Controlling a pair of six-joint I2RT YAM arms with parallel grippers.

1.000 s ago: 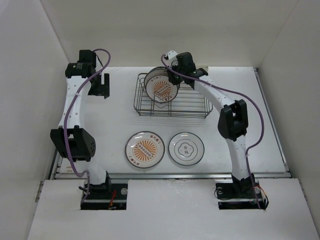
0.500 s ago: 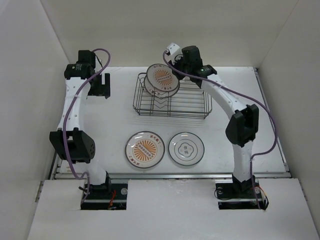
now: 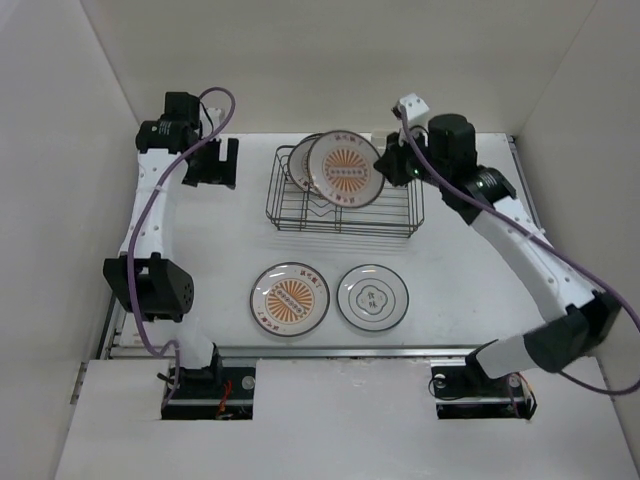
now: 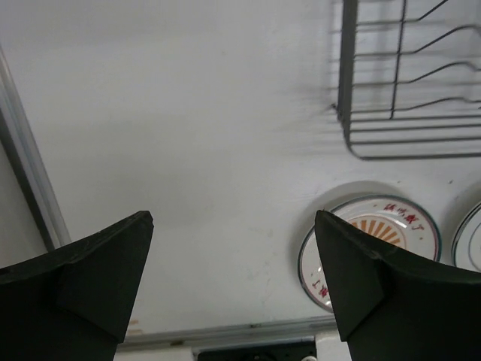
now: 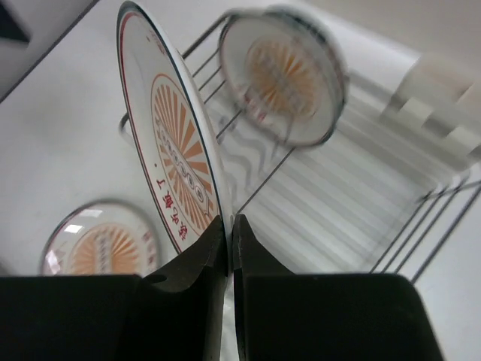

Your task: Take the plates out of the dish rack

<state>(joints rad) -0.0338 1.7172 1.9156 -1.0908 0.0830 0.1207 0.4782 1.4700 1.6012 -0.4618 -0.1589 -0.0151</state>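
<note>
My right gripper [image 3: 388,168] is shut on the right rim of a sunburst plate [image 3: 345,168] and holds it on edge above the dish rack [image 3: 345,212]. In the right wrist view the pads [image 5: 229,226] pinch this plate's [image 5: 174,154] rim. A second sunburst plate [image 3: 297,163] stands in the rack's left end, partly hidden behind the held one; it also shows in the right wrist view [image 5: 285,75]. Two plates lie flat on the table: a sunburst one [image 3: 291,298] and a teal-rimmed one [image 3: 372,296]. My left gripper [image 3: 215,162] is open and empty, left of the rack.
The rack's white plastic holder [image 5: 443,98] sits on its far edge. The left wrist view shows the open gripper [image 4: 233,219] over bare table, the rack's corner [image 4: 376,143] and the flat sunburst plate [image 4: 368,237]. Walls enclose the table on three sides.
My right arm has swung right and lifted the sunburst plate up out of the rack's left end. My left gripper has shifted slightly to the right.
</note>
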